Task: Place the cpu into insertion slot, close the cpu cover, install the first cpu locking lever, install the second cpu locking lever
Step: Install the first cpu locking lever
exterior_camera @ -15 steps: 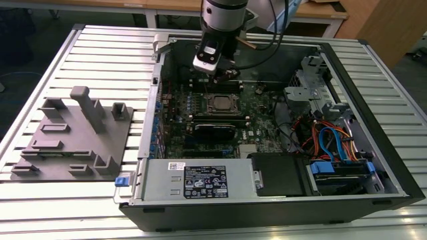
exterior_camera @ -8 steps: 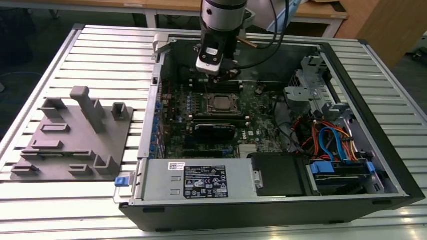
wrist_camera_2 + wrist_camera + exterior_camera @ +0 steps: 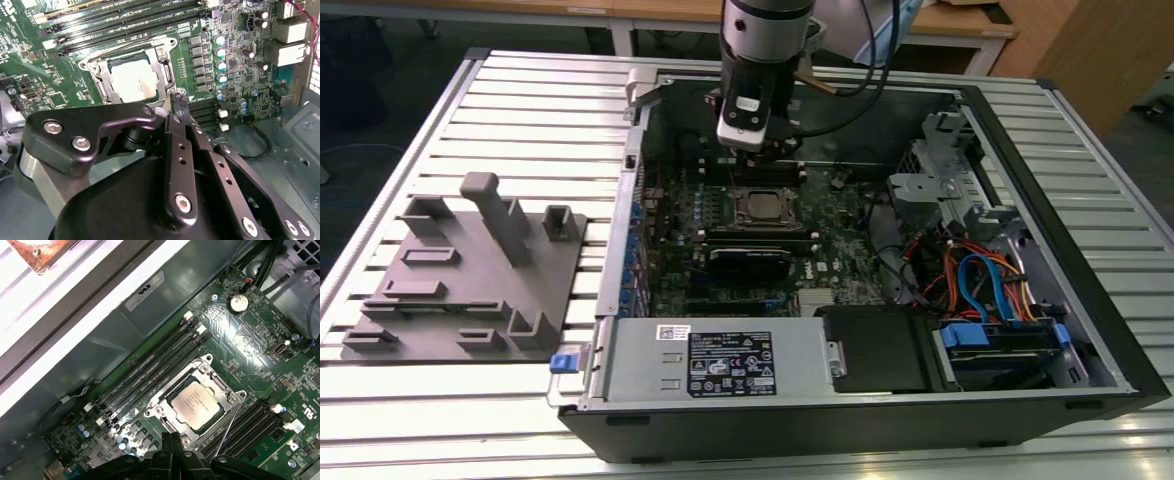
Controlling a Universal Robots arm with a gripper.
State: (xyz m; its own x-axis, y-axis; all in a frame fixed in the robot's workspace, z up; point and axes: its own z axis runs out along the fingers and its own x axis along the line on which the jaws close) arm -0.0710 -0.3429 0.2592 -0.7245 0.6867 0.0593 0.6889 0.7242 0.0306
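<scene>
The cpu (image 3: 196, 404), a pale silver square chip, lies flat in the insertion slot (image 3: 762, 208) in the middle of the motherboard. The cpu cover (image 3: 207, 371), a silver frame, lies down around the chip (image 3: 132, 80). One thin wire locking lever (image 3: 227, 430) runs along the socket's side, slanting away from it. My gripper (image 3: 172, 437) has its black fingers pressed together. Its tips (image 3: 178, 102) sit right at the socket's corner, beside the lever's curled end (image 3: 175, 92). In the exterior view the gripper (image 3: 754, 150) hangs just behind the socket.
Long black memory slots (image 3: 145, 365) flank the socket. A black card (image 3: 747, 262) lies in front of it. The case walls, a drive cage (image 3: 947, 180), cables (image 3: 974, 280) and a power supply (image 3: 720, 360) surround the board. A grey fixture (image 3: 467, 270) stands on the table at the exterior view's left.
</scene>
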